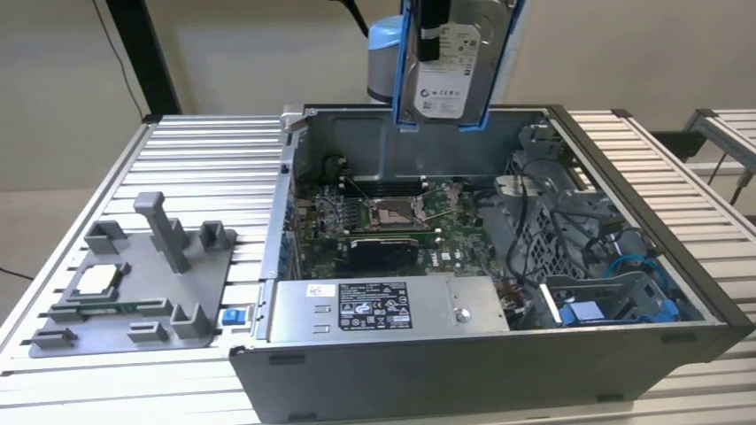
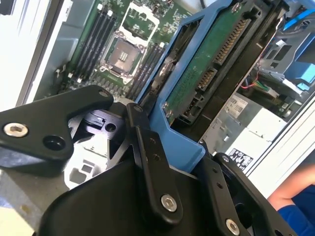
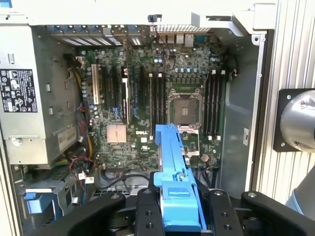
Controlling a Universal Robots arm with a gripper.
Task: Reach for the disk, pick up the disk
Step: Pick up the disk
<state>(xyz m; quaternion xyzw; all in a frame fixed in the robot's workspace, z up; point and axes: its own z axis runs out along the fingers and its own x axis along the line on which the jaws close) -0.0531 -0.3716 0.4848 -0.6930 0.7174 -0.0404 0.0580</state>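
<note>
Fixture [image 1: 136, 288] of grey plastic sits on the slatted table [image 1: 201, 168] at the exterior view's left, with a small square chip [image 1: 95, 278] lying on it. To its right stands the open case [image 1: 473, 372], and inside it are the green board [image 1: 390, 226] with its socket [image 1: 388, 211], a silver supply [image 1: 384, 305] bearing a white-and-black label of print too small to read, and a blue bay [image 1: 614, 297] at the exterior view's right.

Above the case, the disk [image 1: 455, 66] hangs upright near the frame's top, clear of the case, its white label facing the camera and blue rails down both edges. Its print cannot be made out.

In the second wrist view, the gripper [image 2: 170, 147] is clamped on the disk [image 2: 211, 64], 2 black fingers [image 2: 150, 162] pressed against the blue rail, the disk's green circuit side and connectors showing. In the first wrist view, the blue rail [image 3: 174, 182] runs between the black fingers [image 3: 147, 211] above the board [image 3: 147, 98]. Print on the board reads too small to be sure of. A blue sleeve [image 2: 295, 211] shows at the second wrist view's corner.
</note>
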